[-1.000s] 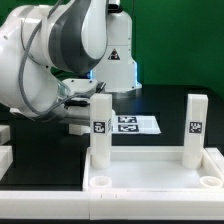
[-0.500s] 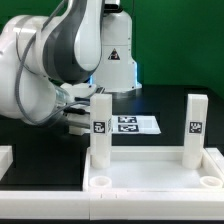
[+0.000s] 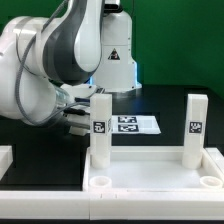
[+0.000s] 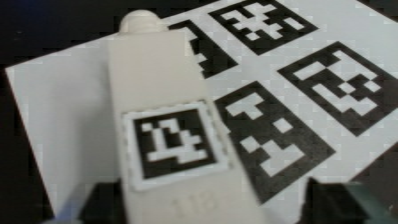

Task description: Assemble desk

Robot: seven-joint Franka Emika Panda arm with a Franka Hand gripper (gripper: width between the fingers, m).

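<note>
The white desk top [image 3: 150,182] lies at the front with two white tagged legs standing upright in its sockets, one on the exterior view's left [image 3: 99,130] and one on the right [image 3: 195,128]. A third white leg [image 4: 169,120] with a square tag lies on the marker board [image 4: 302,90]. My gripper [image 4: 222,205] is low over this leg, with one dark finger on each side of it. One finger is against the leg; the other stands apart with board showing between. The jaws are open. In the exterior view my gripper [image 3: 74,110] sits behind the left upright leg.
The marker board [image 3: 138,124] lies on the black table behind the desk top. The white robot base [image 3: 116,60] with a warning triangle stands at the back. A white block [image 3: 5,158] shows at the exterior view's left edge. My arm fills the upper left.
Between one second and half a second ago my arm moved only slightly. Since then nothing has visibly moved.
</note>
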